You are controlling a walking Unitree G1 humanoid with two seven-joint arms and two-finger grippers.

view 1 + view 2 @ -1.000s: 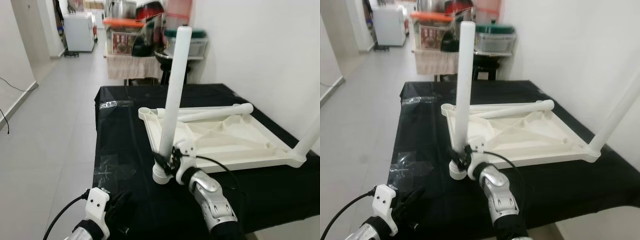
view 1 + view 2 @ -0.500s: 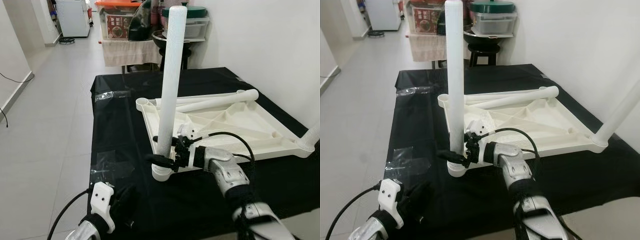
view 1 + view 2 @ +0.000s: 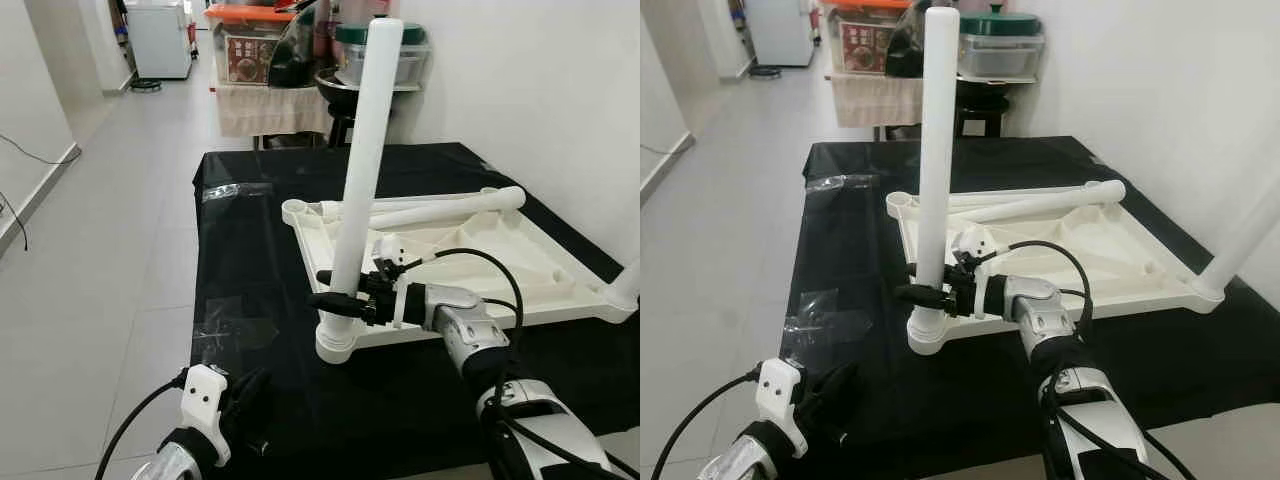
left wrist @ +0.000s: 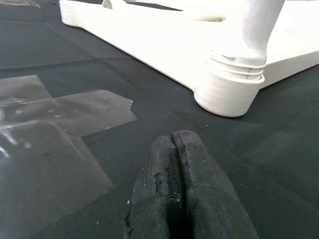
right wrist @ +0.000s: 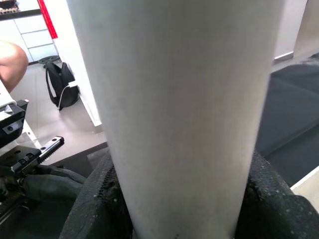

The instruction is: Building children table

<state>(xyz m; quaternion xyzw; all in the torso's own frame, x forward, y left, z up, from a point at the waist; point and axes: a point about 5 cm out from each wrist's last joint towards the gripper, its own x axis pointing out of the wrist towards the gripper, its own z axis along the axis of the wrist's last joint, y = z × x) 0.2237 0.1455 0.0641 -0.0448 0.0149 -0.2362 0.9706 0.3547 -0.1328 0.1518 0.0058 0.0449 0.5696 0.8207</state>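
Your right end effector [image 3: 335, 298] is clamped around the white table leg [image 3: 362, 175], low down, just above the corner socket [image 3: 335, 345] of the upturned tabletop [image 3: 480, 265] on the black surface [image 3: 260, 250]. The leg leans slightly; if you push or twist while it is off-axis, the thread may bind, or the light tabletop may slide and pivot away from the end effector. Your left end effector [image 4: 187, 199], fingers pressed together and holding nothing, rests near that corner without bracing it.

Silver right arm [image 3: 470, 335], black looping cable [image 3: 480, 262], white left wrist bracket [image 3: 203, 397]
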